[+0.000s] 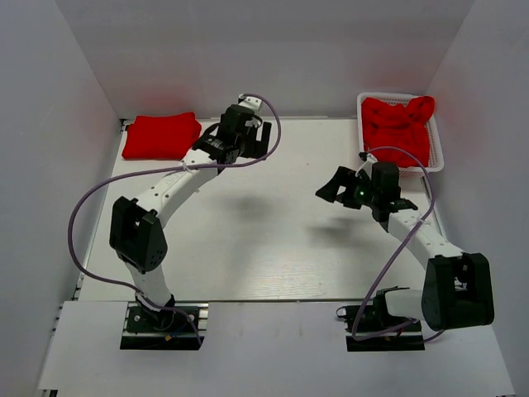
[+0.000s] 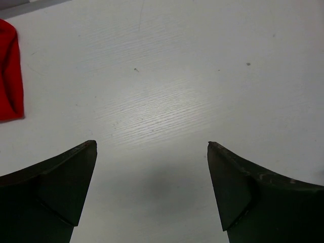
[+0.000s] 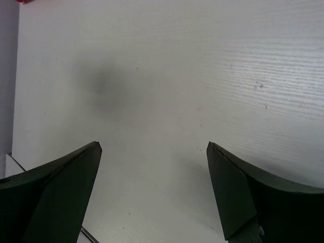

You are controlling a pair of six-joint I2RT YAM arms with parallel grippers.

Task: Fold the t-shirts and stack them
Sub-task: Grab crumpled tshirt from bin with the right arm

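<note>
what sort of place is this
Probably a robot lab cell: white walls box in a white table, two arms bolted at its edge, a folded red t-shirt, more t-shirts heaped in a mesh basket.

A lab test cell: white enclosure walls (image 1: pixel 273 50) around a white table (image 1: pixel 264 240) with bolted arms.

The middle of the table (image 1: pixel 273 240) is open board, so there's loads of room to swing through. My left gripper (image 2: pixel 152 144) has its fingers spread over bare surface, and the only thing near it is the folded shirt (image 1: pixel 161 136) to its left, in the far-left corner. My right gripper (image 3: pixel 154 144) is spread too, also over bare board. The far-right corner is taken up by the basket (image 1: pixel 361 124), with shirts (image 1: pixel 398 124) heaped past its rim. Walls (image 1: pixel 50 124) box in the left, right and far sides.
</note>
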